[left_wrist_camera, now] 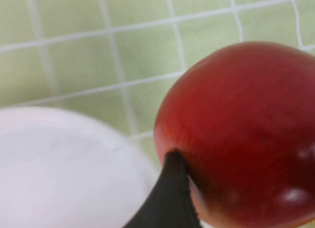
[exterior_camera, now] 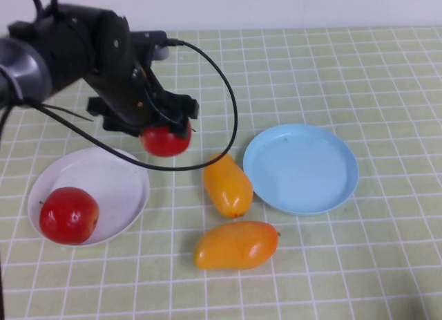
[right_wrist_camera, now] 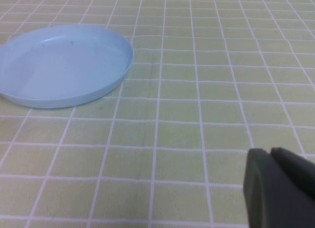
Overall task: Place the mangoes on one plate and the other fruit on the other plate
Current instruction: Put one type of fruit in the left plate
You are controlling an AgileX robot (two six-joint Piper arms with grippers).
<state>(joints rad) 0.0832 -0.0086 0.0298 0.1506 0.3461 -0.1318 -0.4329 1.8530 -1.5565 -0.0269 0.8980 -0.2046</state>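
My left gripper [exterior_camera: 166, 130] is shut on a red apple [exterior_camera: 166, 140], held just off the right rim of the white plate [exterior_camera: 117, 182]. In the left wrist view the apple [left_wrist_camera: 241, 134] fills much of the right half of the frame with one dark finger [left_wrist_camera: 170, 198] against it, and the white plate [left_wrist_camera: 59, 169] lies below. A second red apple [exterior_camera: 68, 215] sits on the white plate's near left side. Two orange mangoes [exterior_camera: 228, 184] [exterior_camera: 236, 245] lie on the cloth between the plates. The light blue plate [exterior_camera: 301, 169] holds nothing. My right gripper [right_wrist_camera: 271, 152] is shut, low over the cloth to one side of the blue plate [right_wrist_camera: 64, 65].
A green checked cloth [exterior_camera: 359, 71] covers the table. A black cable [exterior_camera: 231, 106] loops from the left arm down over the cloth toward the white plate. The right arm is out of the high view.
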